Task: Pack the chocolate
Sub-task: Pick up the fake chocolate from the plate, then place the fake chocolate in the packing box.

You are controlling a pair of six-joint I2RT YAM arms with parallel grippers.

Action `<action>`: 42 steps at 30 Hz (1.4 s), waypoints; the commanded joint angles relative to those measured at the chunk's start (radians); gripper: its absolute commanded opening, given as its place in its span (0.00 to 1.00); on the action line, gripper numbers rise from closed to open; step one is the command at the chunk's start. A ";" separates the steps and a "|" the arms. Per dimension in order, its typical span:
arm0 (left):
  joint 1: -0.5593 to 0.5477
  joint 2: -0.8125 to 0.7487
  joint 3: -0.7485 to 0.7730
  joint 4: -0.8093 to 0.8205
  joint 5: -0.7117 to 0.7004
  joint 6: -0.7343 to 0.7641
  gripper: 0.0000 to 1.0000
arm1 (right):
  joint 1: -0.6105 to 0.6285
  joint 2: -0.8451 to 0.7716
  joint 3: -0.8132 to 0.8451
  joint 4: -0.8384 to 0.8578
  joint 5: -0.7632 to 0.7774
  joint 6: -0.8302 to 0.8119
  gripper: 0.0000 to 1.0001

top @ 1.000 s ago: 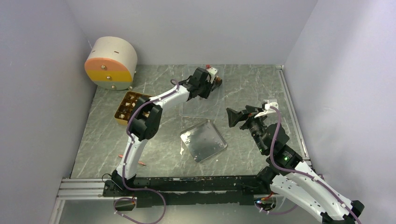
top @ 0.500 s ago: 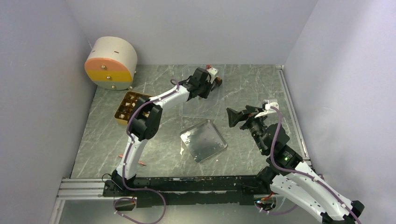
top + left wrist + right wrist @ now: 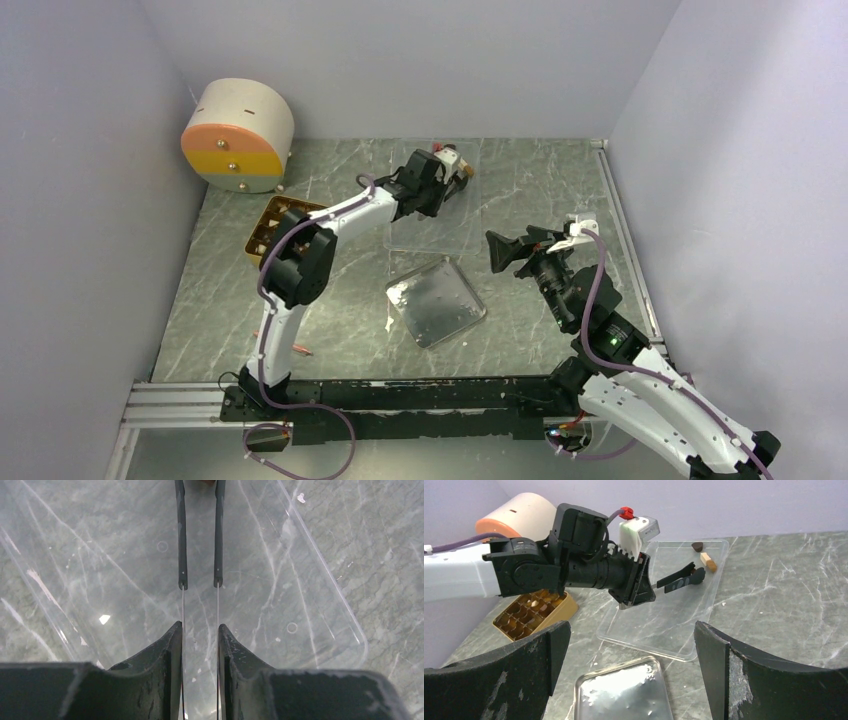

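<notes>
My left gripper (image 3: 452, 180) hovers over the far end of a clear plastic tray (image 3: 432, 215). Thin black tongs (image 3: 200, 535) run out from its nearly closed fingers. A brown chocolate piece (image 3: 694, 572) is pinched at the tong tips, just above the tray. A dark brown chocolate piece (image 3: 697, 546) and a tan one (image 3: 708, 561) lie on the tray's far corner. The golden compartment box (image 3: 272, 228) sits at the left with several pieces in it. My right gripper (image 3: 631, 627) hangs wide open above the table, facing the left gripper, holding nothing.
A shiny metal tray (image 3: 437, 300) lies in front of the clear one. A round cream, orange and yellow drawer unit (image 3: 238, 135) stands at the back left. A thin red pen (image 3: 285, 343) lies near the left arm's base. Walls enclose three sides.
The left gripper's fingers have closed in further, and the gripper has shifted slightly left and to the front over the clear tray. The right arm has not moved.
</notes>
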 commanded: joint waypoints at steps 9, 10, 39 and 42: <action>-0.008 -0.203 -0.107 -0.002 -0.119 -0.094 0.27 | 0.000 -0.009 0.014 0.012 -0.026 0.016 1.00; -0.007 -0.217 -0.119 -0.009 -0.124 -0.102 0.27 | -0.001 -0.010 0.015 0.012 -0.026 0.016 1.00; 0.007 -0.762 -0.458 -0.431 -0.308 -0.302 0.25 | -0.001 0.009 -0.010 0.033 -0.068 0.056 1.00; 0.010 -0.818 -0.482 -0.488 -0.336 -0.327 0.26 | 0.000 0.013 -0.012 0.037 -0.072 0.056 1.00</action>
